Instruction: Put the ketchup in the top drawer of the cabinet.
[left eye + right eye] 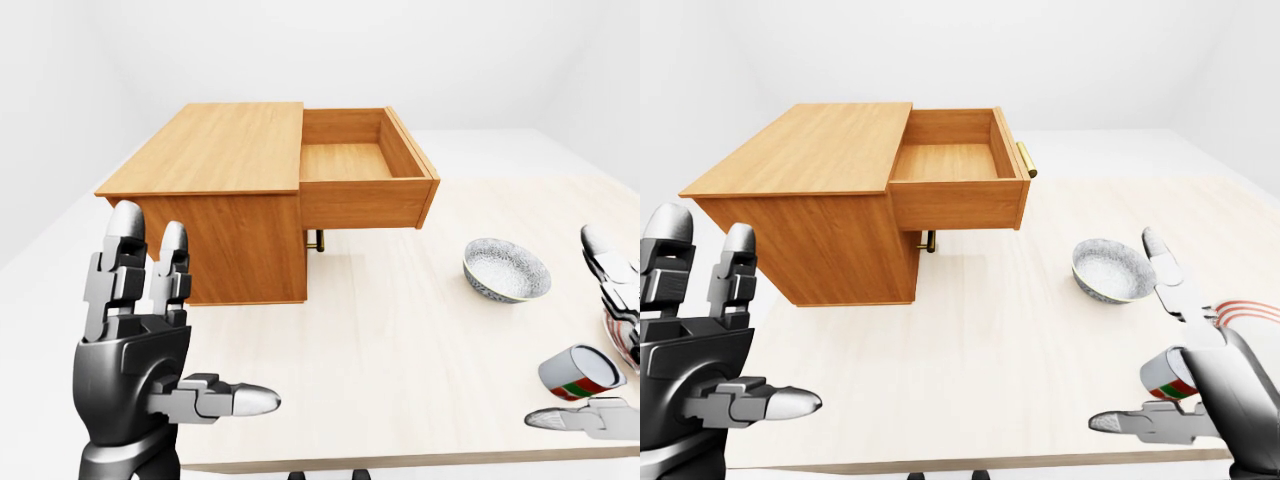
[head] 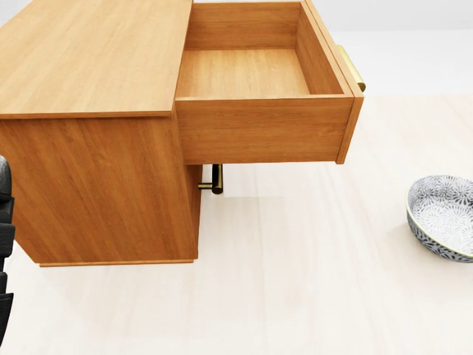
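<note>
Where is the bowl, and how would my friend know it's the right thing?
Start at the big wooden cabinet with its top drawer pulled open. Look right of it in the left-eye view, out on the pale table, and you find the bowl. It is round, grey and white with a tiny flowery pattern, unlike the can with red and green stripes lying nearer the right hand.

A patterned bowl (image 1: 507,270) sits upright on the pale wooden table (image 1: 400,340), toward the right of the left-eye view. Its inside is grey-white (the rim looks lighter). Plain white walls (image 1: 400,50) rise beyond the table.
</note>
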